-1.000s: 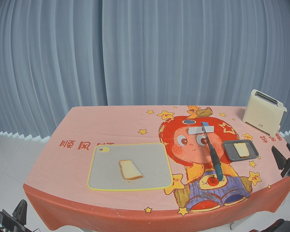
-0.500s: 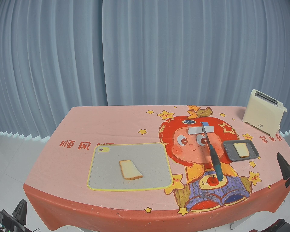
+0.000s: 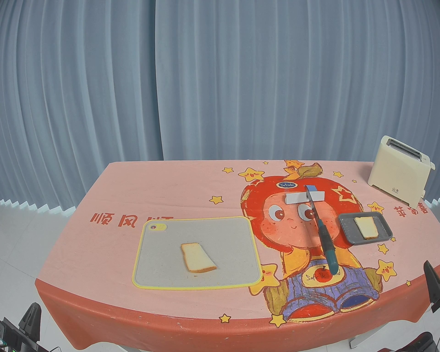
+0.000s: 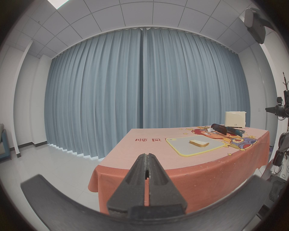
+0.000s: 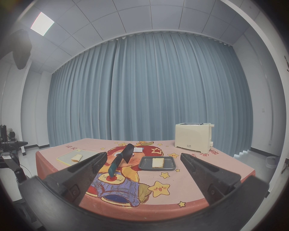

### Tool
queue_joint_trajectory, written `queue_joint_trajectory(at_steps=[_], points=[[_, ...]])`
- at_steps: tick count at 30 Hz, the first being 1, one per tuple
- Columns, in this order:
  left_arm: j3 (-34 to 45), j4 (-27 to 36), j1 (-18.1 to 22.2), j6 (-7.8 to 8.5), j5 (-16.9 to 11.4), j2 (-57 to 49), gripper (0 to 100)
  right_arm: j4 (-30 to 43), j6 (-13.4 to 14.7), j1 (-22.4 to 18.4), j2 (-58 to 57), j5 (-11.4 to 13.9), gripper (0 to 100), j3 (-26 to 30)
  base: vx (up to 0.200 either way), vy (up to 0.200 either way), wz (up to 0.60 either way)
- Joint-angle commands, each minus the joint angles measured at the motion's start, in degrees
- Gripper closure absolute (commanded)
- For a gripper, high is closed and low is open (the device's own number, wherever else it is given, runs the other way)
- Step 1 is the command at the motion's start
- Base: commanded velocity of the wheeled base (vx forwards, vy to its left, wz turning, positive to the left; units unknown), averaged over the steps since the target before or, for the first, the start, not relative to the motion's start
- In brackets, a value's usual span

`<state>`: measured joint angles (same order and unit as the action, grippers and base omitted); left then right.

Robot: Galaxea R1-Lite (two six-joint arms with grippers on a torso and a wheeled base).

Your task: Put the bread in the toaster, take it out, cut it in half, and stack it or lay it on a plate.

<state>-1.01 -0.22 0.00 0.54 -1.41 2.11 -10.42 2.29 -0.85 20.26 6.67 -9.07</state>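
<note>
Bright, even, soft overhead light; lit ceiling panel (image 5: 42, 23) sits high above my right fingers (image 5: 81, 174), a second panel (image 4: 58, 2) high above my left fingers (image 4: 137, 180); both finger pairs read near-black against the room; knife (image 3: 323, 229) well ahead of them throws a faint soft shadow on the tablecloth (image 3: 114, 197); wrist views bow hard at the edges, corners vignetted black; curtain (image 3: 229, 78) folds curve in the head view

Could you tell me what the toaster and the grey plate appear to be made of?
Toaster: probably plastic, cream shell with even matt surface, rounded corners. Plate: dark grey, smooth and thin-rimmed; plastic or coated metal, the look leaves it open.
</note>
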Motion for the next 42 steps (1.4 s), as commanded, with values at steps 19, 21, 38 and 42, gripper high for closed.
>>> queue_joint_trajectory(at_steps=[19, 21, 38, 42], points=[[1.01, -0.04, 0.0, -0.01, 0.01, 0.09, 100, 0.32, 0.08, 0.15, -14.11, 0.01, 0, 8.02, 0.0, 0.0, 0.0], [1.01, -0.04, 0.0, -0.01, 0.01, 0.09, 100, 0.32, 0.08, 0.15, -15.08, 0.01, 0, 8.63, 0.0, 0.0, 0.0], [1.01, -0.04, 0.0, -0.01, 0.01, 0.09, 100, 8.31, 0.52, 0.85, -20.26, -0.69, 0, 8.72, 0.0, 0.0, 0.0], [1.01, -0.04, 0.0, -0.01, 0.01, 0.09, 100, 8.23, -0.01, 0.85, -20.26, -2.45, 0, 8.89, 0.0, 0.0, 0.0]])
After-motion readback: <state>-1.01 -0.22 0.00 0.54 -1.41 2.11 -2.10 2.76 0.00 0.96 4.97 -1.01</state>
